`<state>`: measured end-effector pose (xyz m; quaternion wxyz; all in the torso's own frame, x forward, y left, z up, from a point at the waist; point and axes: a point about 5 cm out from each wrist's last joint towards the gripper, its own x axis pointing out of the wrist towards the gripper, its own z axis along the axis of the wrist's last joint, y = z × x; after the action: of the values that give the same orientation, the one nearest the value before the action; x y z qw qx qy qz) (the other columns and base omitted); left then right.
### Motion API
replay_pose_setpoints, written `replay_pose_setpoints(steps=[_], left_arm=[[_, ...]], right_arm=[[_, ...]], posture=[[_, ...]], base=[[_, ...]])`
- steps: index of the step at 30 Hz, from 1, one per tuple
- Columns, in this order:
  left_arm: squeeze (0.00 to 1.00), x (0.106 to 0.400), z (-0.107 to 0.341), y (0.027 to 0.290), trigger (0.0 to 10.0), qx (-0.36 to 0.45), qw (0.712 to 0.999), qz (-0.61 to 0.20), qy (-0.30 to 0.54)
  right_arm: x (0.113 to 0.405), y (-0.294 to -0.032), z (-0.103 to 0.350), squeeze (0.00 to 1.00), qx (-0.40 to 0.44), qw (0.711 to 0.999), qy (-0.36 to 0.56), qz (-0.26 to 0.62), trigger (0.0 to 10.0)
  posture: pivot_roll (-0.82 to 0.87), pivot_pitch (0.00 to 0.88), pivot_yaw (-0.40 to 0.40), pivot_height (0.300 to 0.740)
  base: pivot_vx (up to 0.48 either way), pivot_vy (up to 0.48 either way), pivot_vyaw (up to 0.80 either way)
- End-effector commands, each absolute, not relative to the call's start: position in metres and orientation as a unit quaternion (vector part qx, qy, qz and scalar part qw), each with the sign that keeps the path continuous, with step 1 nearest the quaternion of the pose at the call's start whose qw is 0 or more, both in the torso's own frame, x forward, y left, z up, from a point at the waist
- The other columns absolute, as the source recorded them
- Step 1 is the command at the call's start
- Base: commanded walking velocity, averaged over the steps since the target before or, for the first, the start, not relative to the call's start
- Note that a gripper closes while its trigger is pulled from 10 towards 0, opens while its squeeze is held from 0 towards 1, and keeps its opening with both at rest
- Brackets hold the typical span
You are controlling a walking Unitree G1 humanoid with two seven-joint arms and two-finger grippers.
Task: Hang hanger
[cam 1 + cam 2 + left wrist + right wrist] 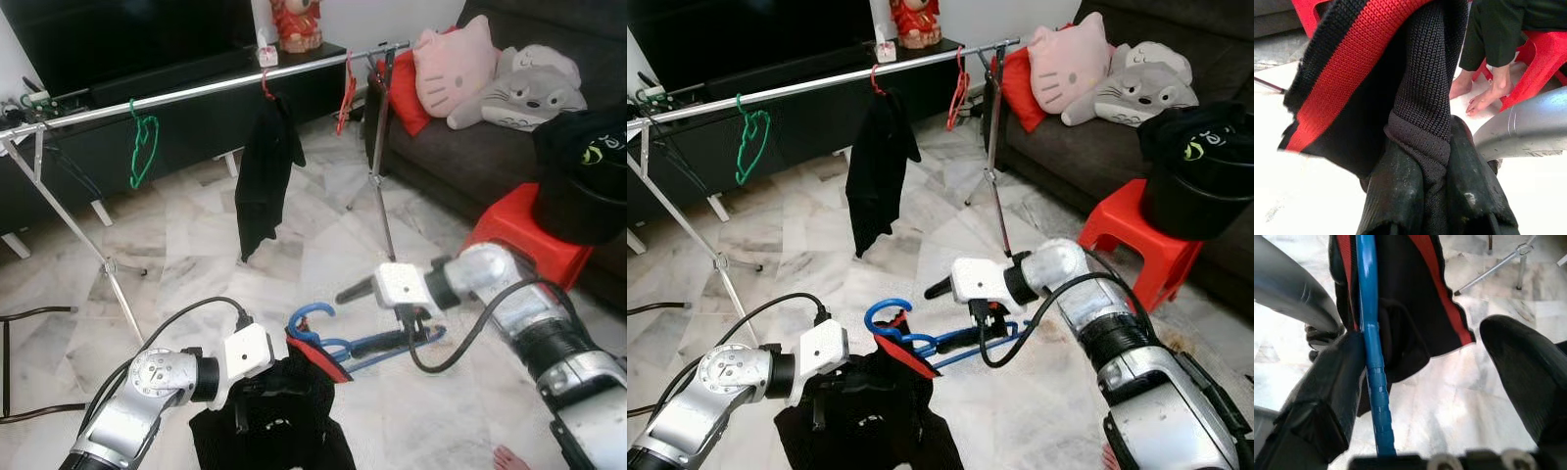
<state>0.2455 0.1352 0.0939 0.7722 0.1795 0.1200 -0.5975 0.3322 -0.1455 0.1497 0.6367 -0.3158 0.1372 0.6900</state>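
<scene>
— Where do we have the blue hanger (pixel 338 345)?

— Low over the marble floor (pixel 196 245), between our two arms, well short of the drying rail (pixel 196 93). Its hook curls up toward our left; the far end shows past the fingers of our right claw (pixel 1420 396).

— Is that claw closed on it?

— No, it is spread wide. In the right wrist view the blue bar lies against one finger (pixel 1322 396), the other finger stands well apart.

— And the left claw (pixel 1435 196)?

— Pressed together, pinching the black garment with red trim (pixel 872 411). The cloth runs between its fingers, and the garment's lower edge is cut off by the frame.

— What hangs on the rail?

— A green hanger (pixel 144 142), a black shirt (pixel 265 171) on a red hanger, and another red hanger (pixel 347 93). A person's bare feet (pixel 1479 93) show by the red stool (pixel 524 235)
</scene>
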Motion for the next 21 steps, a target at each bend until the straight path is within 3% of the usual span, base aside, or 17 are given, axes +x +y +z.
replay_pose_setpoints(steps=[1,9,12,17,21], left_arm=[[0.00,0.244,0.099,0.134,10.0,0.185,0.767,-0.604,0.113],[0.00,0.243,0.098,0.135,10.0,0.185,0.765,-0.605,0.120],[0.00,0.243,0.098,0.135,10.0,0.186,0.765,-0.604,0.120],[0.00,0.245,0.099,0.134,10.0,0.183,0.771,-0.599,0.116],[0.00,0.245,0.100,0.133,10.0,0.182,0.771,-0.599,0.115]], right_arm=[[0.335,-0.143,0.162,0.00,-0.322,0.634,0.115,0.694,10.0],[0.320,-0.150,0.145,0.00,-0.307,0.574,0.167,0.741,10.0],[0.317,-0.152,0.140,0.00,-0.309,0.565,0.174,0.745,10.0],[0.327,-0.145,0.133,0.00,-0.319,0.613,0.162,0.704,10.0],[0.330,-0.142,0.132,0.00,-0.320,0.626,0.154,0.694,10.0]], posture=[[-0.18,0.007,0.073,0.732],[-0.19,0.009,0.068,0.732],[-0.18,0.009,0.068,0.732],[-0.19,0.009,0.067,0.732],[-0.19,0.009,0.067,0.732]], base=[[0.000,0.000,0.00],[0.000,0.000,0.00],[0.000,0.000,0.00],[0.000,0.000,0.00],[0.000,0.000,0.00]])
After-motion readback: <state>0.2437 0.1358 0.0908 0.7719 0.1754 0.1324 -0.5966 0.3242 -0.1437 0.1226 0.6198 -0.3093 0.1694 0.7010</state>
